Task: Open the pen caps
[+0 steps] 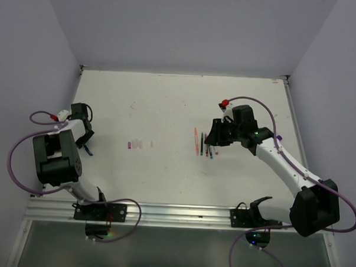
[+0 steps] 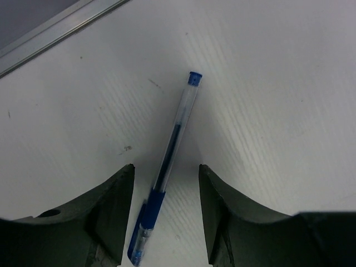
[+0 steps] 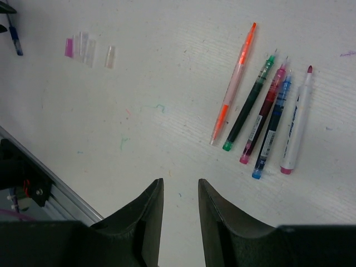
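The left hand (image 2: 166, 167), half-open and empty, straddled the blue pen (image 2: 177, 139), its long axis running ahead, cap (image 2: 137, 251) seemingly nearest the palm.

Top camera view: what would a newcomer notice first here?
A row of five thin coloured pens lies right of centre by the right gripper. Left of centre sit tiny purple and clear plastic caps; the open left gripper straddles a clear-barrelled blue pen.
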Controlling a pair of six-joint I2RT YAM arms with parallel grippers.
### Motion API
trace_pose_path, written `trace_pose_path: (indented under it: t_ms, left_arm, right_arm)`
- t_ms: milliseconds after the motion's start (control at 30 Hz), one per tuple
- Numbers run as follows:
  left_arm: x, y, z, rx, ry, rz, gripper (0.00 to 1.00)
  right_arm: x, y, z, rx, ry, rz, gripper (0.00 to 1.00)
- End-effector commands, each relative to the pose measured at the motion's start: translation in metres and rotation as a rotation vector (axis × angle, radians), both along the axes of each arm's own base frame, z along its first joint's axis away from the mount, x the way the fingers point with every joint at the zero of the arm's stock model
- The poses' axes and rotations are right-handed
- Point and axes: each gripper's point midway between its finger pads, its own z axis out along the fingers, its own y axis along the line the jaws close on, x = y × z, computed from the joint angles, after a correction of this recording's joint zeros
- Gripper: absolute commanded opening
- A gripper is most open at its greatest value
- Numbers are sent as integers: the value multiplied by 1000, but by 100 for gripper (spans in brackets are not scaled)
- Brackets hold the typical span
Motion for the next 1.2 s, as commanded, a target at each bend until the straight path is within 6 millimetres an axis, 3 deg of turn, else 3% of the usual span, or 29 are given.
trace_pose_path:
  t_ms: [0, 100, 300, 367, 467, 500, 700, 767, 800, 833, 900, 1033, 1067, 1100, 1133, 1167]
  left_arm:
    - [24, 20, 14, 69, -51, 17, 52]
    - [25, 23, 8, 76, -27, 16, 52]
    - [27, 21, -5, 56, 17, -17, 37]
    - [26, 18, -7, 44, 22, -32, 28]
    - [27, 15, -6, 25, 11, -47, 3]
    - [27, 13, -6, 21, 6, -51, 0]
    - [30, -9, 11, -49, -112, -131, 0]
    - [41, -24, 35, -88, -226, -215, 0]
    - [37, -35, 34, -117, -251, -256, 0]
    - [49, -51, 60, -150, -369, -347, 0]
    - [54, -76, 78, -209, -480, -461, 0]
    - [60, -154, 131, -392, -738, -802, 0]
    - [59, -178, 139, -427, -763, -883, 0]
    - [56, -194, 145, -453, -783, -937, 0]
    - [38, -239, 166, -564, -892, -1058, 0]
    - [36, -246, 166, -574, -890, -1075, 0]
  right_arm:
    - [6, 9, 16, 28, -49, 39, 35]
    - [4, 10, 18, 32, -52, 42, 35]
    - [3, 8, 28, 39, -75, 38, 35]
    - [2, 8, 32, 46, -86, 38, 35]
    - [0, 8, 36, 54, -90, 32, 35]
    - [-1, 8, 35, 56, -88, 31, 35]
    - [-8, 11, 30, 62, -78, 31, 35]
    - [-12, 14, 31, 73, -83, 35, 35]
    - [-17, 20, 35, 89, -90, 47, 35]
    - [-20, 24, 34, 94, -86, 57, 35]
    - [-29, 40, 39, 111, -88, 97, 35]
    - [-42, 72, 50, 209, -81, 173, 35]
    - [-46, 87, 63, 295, -89, 216, 35]
    - [-47, 94, 66, 336, -88, 233, 35]
    - [-51, 114, 63, 423, -70, 281, 35]
    - [-48, 118, 73, 456, -96, 289, 35]
